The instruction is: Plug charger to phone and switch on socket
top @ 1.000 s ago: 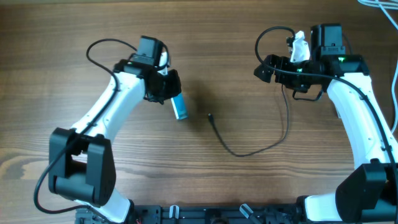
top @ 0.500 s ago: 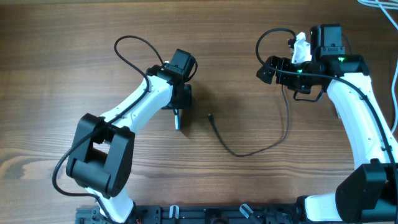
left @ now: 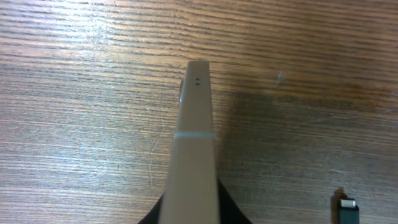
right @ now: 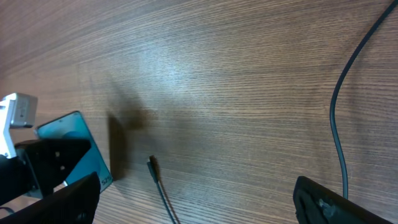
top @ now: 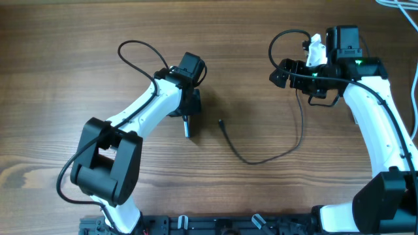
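Observation:
The phone (top: 187,126) stands on its long edge on the wood, and my left gripper (top: 186,111) is shut on it from above. In the left wrist view only its pale metal edge (left: 196,137) shows, running up from between the dark jaws of that gripper (left: 193,216). The right wrist view catches its cyan screen (right: 71,140). The charger's black plug tip (top: 220,121) lies free just right of the phone, and its thin cable (top: 261,158) curves off to the right. My right gripper (top: 278,70) hangs open and empty at the far right. The socket is out of view.
A black cable (right: 339,124) runs down the right side of the right wrist view. Thin white cables (top: 395,5) cross the table's far right corner. The arms' own black cables loop (top: 134,49) above the table.
My left arm has swung right and turned the phone from screen-up onto its edge, closer to the plug tip. Over the last half second it has barely moved. The right arm has not moved.

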Controlling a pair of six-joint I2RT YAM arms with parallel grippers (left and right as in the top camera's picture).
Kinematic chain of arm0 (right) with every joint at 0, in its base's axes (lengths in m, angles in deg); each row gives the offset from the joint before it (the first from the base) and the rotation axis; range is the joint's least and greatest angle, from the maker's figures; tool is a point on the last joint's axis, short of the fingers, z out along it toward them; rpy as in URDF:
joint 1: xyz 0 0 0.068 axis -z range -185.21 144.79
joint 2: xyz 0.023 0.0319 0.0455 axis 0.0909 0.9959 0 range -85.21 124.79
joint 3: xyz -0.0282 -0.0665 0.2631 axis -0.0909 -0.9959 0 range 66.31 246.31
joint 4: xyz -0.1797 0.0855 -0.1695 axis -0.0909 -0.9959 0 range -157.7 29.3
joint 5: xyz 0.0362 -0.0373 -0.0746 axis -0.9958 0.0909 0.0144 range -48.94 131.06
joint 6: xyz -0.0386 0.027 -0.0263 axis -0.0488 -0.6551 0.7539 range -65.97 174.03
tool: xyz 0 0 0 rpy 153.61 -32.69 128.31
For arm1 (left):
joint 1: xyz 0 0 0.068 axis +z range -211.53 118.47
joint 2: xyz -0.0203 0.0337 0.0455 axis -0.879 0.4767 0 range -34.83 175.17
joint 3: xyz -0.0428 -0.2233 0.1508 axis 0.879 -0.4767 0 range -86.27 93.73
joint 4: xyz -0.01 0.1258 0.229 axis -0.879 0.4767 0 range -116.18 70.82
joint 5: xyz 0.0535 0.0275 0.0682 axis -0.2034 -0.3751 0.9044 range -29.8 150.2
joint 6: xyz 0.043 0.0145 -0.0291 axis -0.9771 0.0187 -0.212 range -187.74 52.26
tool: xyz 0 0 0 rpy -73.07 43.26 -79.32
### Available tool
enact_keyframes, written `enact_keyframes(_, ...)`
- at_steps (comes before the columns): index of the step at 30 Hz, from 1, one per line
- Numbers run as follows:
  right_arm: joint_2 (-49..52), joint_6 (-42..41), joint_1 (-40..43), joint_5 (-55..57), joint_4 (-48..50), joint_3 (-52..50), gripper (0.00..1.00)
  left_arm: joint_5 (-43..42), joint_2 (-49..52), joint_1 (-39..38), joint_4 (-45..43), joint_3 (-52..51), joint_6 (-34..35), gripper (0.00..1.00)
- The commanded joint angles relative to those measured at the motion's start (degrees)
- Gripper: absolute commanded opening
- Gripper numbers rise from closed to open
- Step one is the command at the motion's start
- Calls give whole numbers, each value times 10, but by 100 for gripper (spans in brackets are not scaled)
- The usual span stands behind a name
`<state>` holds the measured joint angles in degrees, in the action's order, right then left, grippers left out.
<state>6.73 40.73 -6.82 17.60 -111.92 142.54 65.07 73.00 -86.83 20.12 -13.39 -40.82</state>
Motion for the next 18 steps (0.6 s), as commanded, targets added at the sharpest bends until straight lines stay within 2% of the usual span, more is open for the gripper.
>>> enact_keyframes(1, 5, 12, -2, 10, 0, -2, 100, 6, 10, 0, 0, 2, 8, 18)
enact_keyframes(4, 5, 11, -2, 10, 0, -2, 100, 6, 10, 0, 0, 2, 8, 18)
enact_keyframes(6, 5, 11, -1, 10, 0, -2, 100, 6, 10, 0, 0, 2, 8, 6)
enact_keyframes(7, 5, 12, -1, 10, 0, -2, 100, 6, 10, 0, 0, 2, 8, 5)
enact_keyframes(9, 5, 11, -2, 10, 0, -2, 100, 5, 10, 0, 2, 2, 14, 10)
enact_keyframes(13, 5, 12, -2, 10, 0, -2, 99, 5, 10, 0, 9, 2, 53, 14)
enact_keyframes(18, 5, 12, -1, 10, 0, -2, 100, 5, 10, 0, 14, 2, 57, 15)
